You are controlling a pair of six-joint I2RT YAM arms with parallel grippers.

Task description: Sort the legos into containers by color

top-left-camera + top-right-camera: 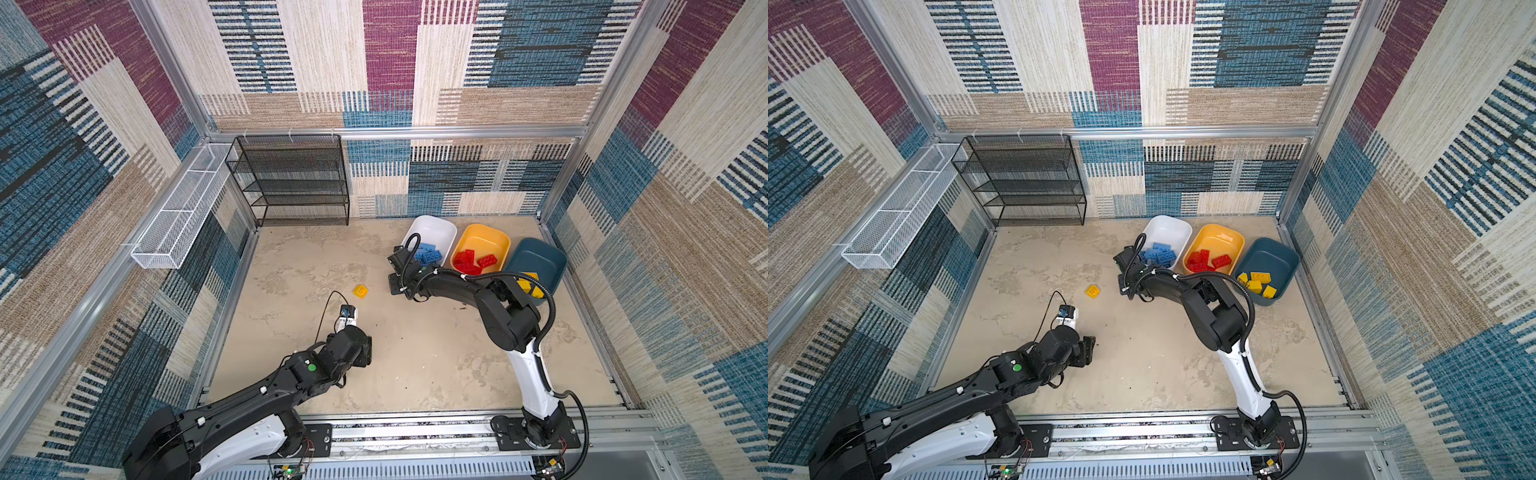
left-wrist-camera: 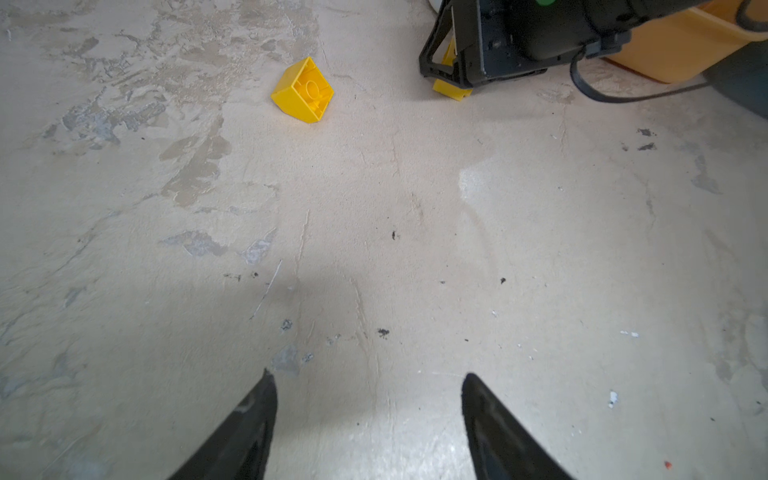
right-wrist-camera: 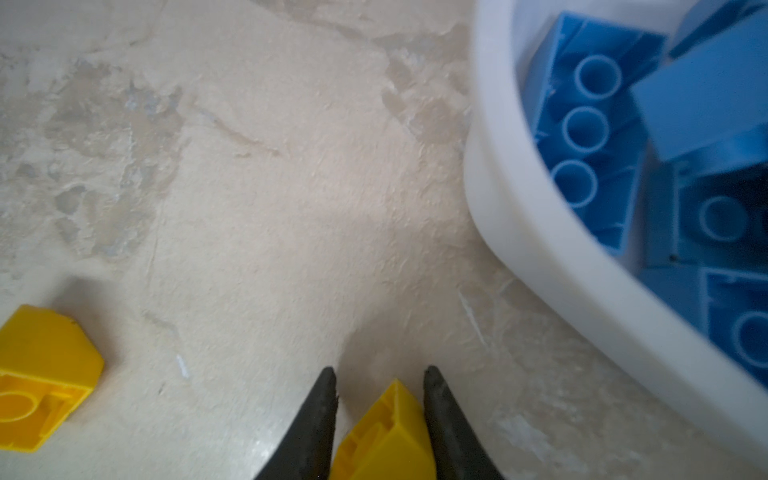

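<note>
**Operator:** So, what is my right gripper [image 3: 380, 370] doing?

**Spotter:** Your right gripper is clamped on a small yellow plastic brick [image 3: 386, 432], with one dark finger against each side of it. It sits low at the mottled beige tabletop [image 1: 415, 353], just beside the near-left end of the white rounded plastic tub [image 3: 519, 232].

**Operator:** And the left gripper [image 2: 368, 378]?

**Spotter:** Your left gripper hangs over bare tabletop at the near left. Its fingers are spread wide with nothing between them.

**Operator:** Where is the loose piece?

**Spotter:** You have one yellow sloped plastic brick [image 1: 360, 291] on the tabletop, hollow underside showing. It lies left of your right gripper, near it but not touching. It is farther out than your left gripper and well apart from it.

**Operator:** And the tubs?

**Spotter:** You have three in a row at the far right. The white rounded plastic tub holds blue studded bricks [image 1: 1160, 254]. To its right, the yellow-orange plastic tub [image 1: 1219, 237] holds red bricks [image 1: 1206, 261]. Rightmost, the dark teal plastic tub [image 1: 1271, 253] holds yellow bricks [image 1: 1258, 284] at its near end. In both top views your right arm reaches across in front of them.
</note>
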